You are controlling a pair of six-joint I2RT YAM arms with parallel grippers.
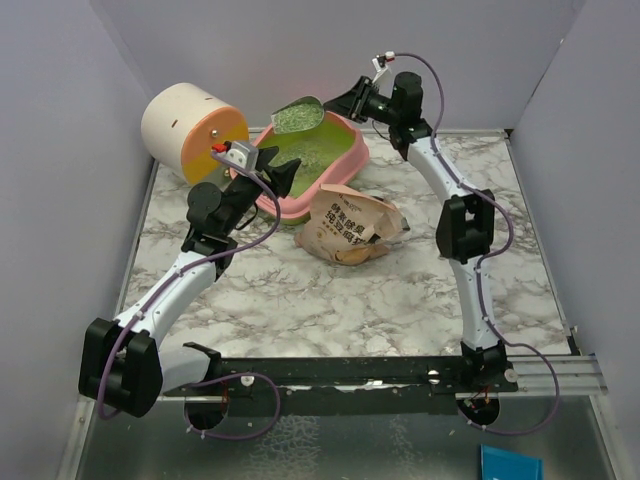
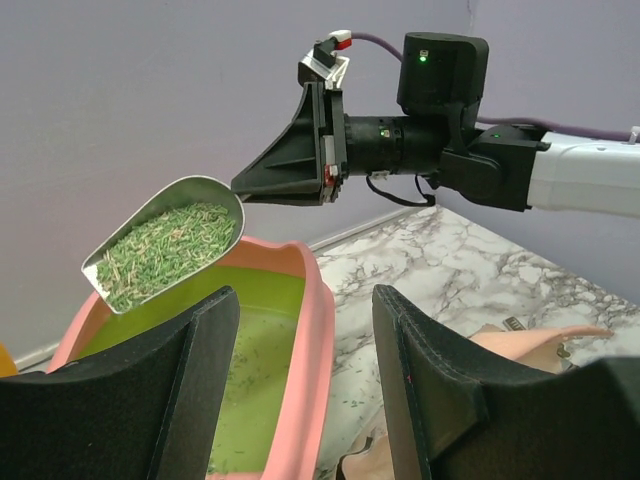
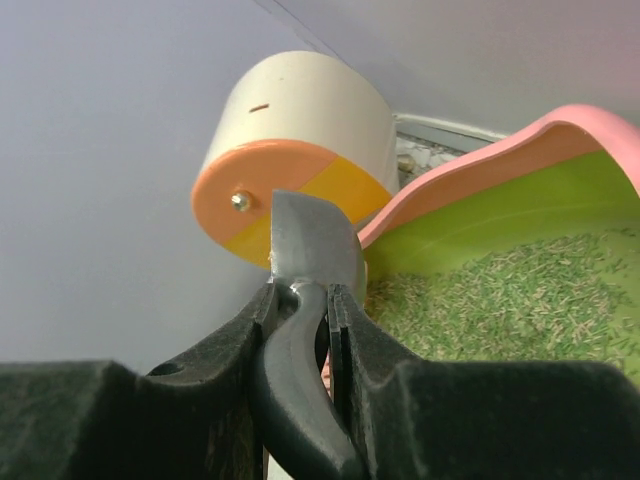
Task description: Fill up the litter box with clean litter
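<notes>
The right fingers [image 3: 230, 340] pinch the handle of a metal scoop [image 1: 298, 116] heaped with litter [image 2: 165, 250], above the far end of the litter box [image 1: 345, 160] at the bench's [image 1: 400, 300] far middle. More litter lies inside. The left fingers [image 2: 190, 380] hang spread by its near-left rim.

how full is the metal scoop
Full: the metal scoop is heaped with green litter, held over the litter box by the right gripper.

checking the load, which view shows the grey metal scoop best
The left wrist view: the grey metal scoop faces the camera, its bowl full of pale green granules. The top view shows it small and far. The right wrist view shows only the bowl's back and grey handle between the jaws.
</notes>
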